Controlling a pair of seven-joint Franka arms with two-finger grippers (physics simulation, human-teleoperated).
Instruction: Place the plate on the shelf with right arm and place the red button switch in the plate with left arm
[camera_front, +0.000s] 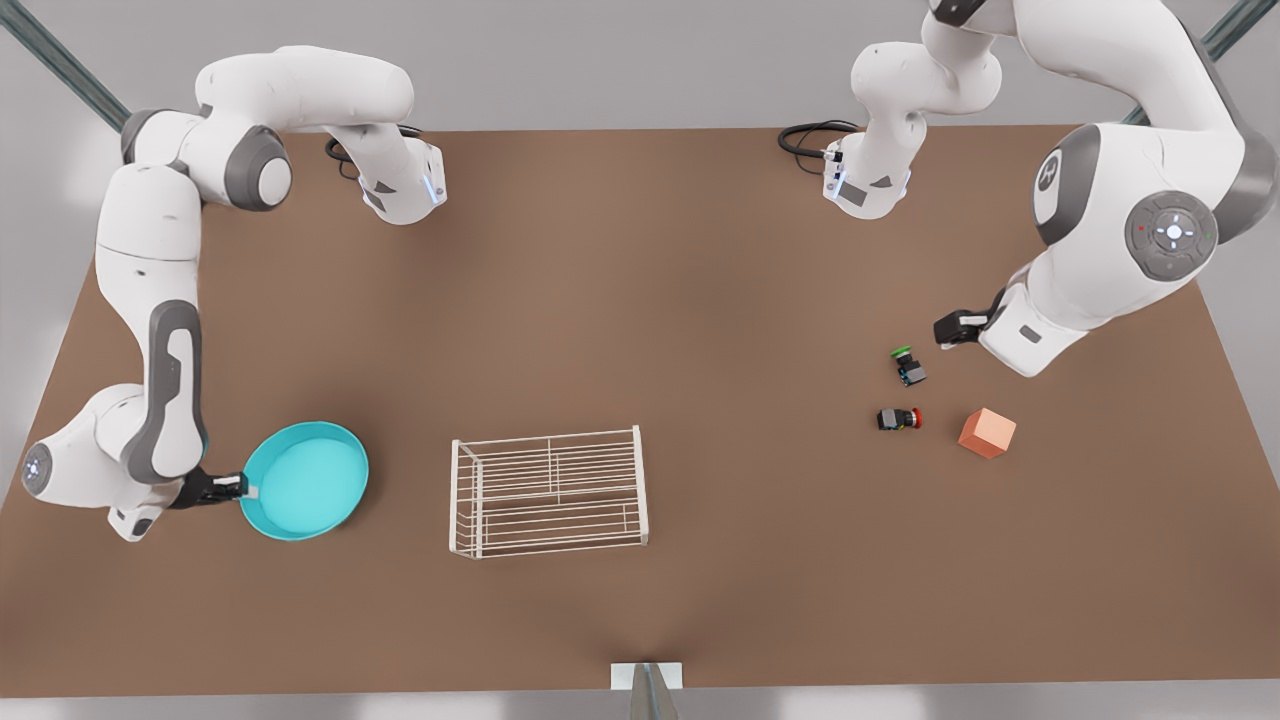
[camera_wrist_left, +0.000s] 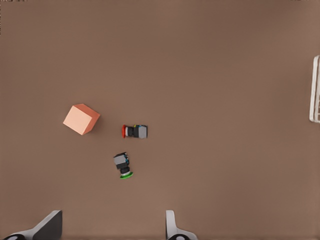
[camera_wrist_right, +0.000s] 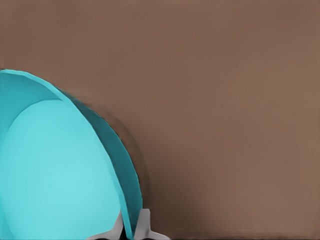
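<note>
Front view has the right gripper (camera_front: 243, 487) pinching the plate (camera_front: 305, 480) by its rim, left of the shelf (camera_front: 548, 492). Over on the front view's right, the left gripper (camera_front: 946, 328) hangs spread wide near the green-capped switch (camera_front: 907, 366), and the red button switch (camera_front: 898, 419) lies on the table (camera_front: 640, 300) beside the orange cube (camera_front: 987, 433).

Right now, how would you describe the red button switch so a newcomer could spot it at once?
On the brown table, look to the front view's right of the white wire shelf, where three small things lie near the open left gripper. Beside the orange-pink cube lies the red switch, on its side. Its cap is red; the switch next to it has a green cap.
</note>
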